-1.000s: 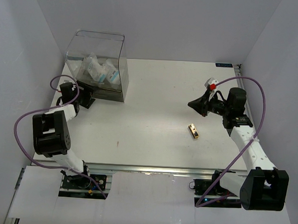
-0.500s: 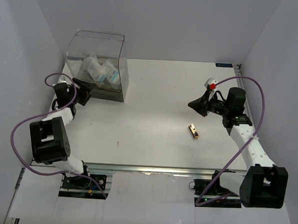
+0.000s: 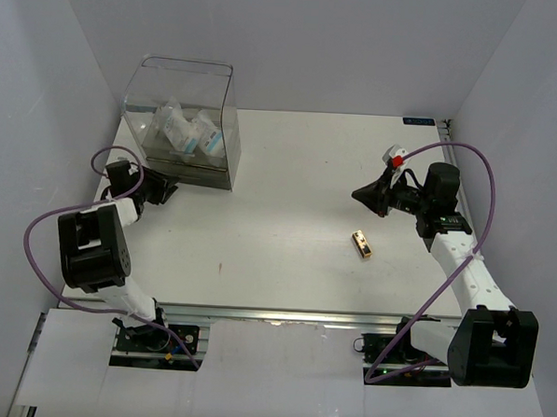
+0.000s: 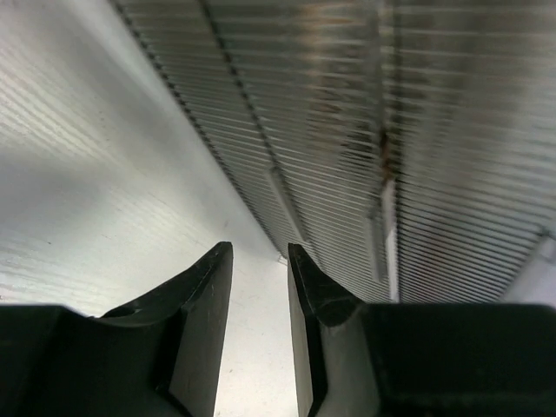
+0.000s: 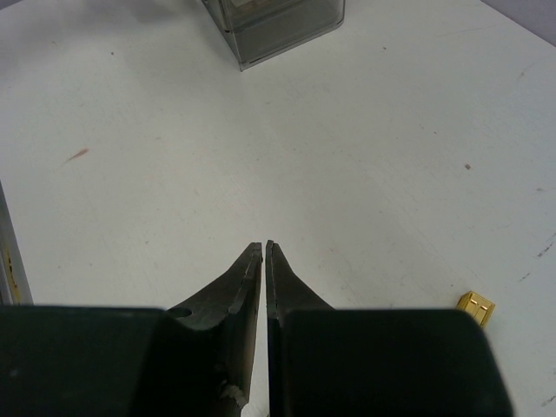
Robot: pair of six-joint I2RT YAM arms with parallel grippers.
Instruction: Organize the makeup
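makeup packets [image 3: 185, 129] sit inside the clear box [image 3: 226, 103] at the far left. the gold tube [image 3: 362, 243] lies alone on the table [image 3: 280, 171], near the right gripper [image 3: 357, 193]. from above, the left gripper [image 3: 165, 189] has dropped back from the box front and its jaws have narrowed, while the box's contents look unchanged. the left wrist view adds the box's ribbed wall close up and a slim, empty gap between the fingers. the right wrist view shows its fingers pressed together, with the tube untouched at lower right.
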